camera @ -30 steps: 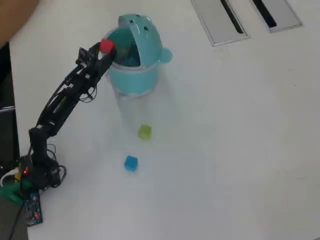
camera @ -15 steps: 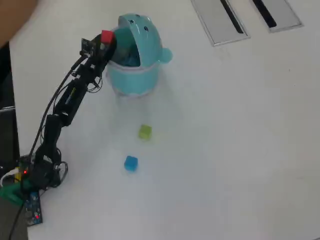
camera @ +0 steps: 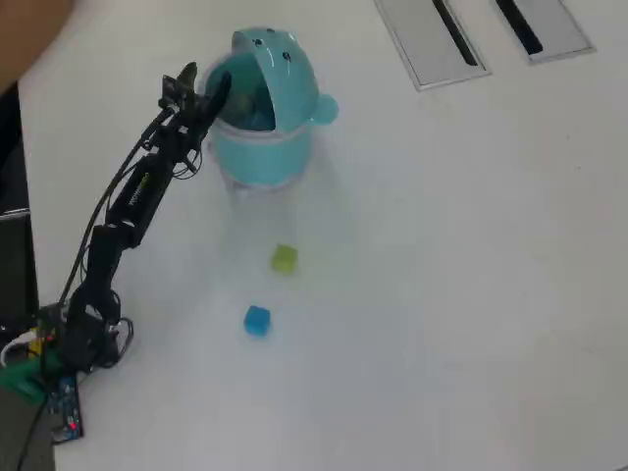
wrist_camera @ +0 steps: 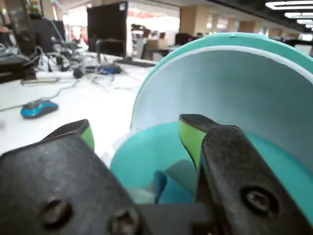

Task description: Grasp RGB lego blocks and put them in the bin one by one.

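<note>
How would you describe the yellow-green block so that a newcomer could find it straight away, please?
In the overhead view, start at the teal bin near the top of the white table. Just below it two small cubes lie apart; the yellow-green block is the nearer to the bin, the blue block lying farther down.

Empty, parted pincer [wrist_camera: 137,132] above the bin's [wrist_camera: 254,88] open mouth

The arm [camera: 137,196] reaches forward, fingers [wrist_camera: 190,134] spread apart and empty.
</note>
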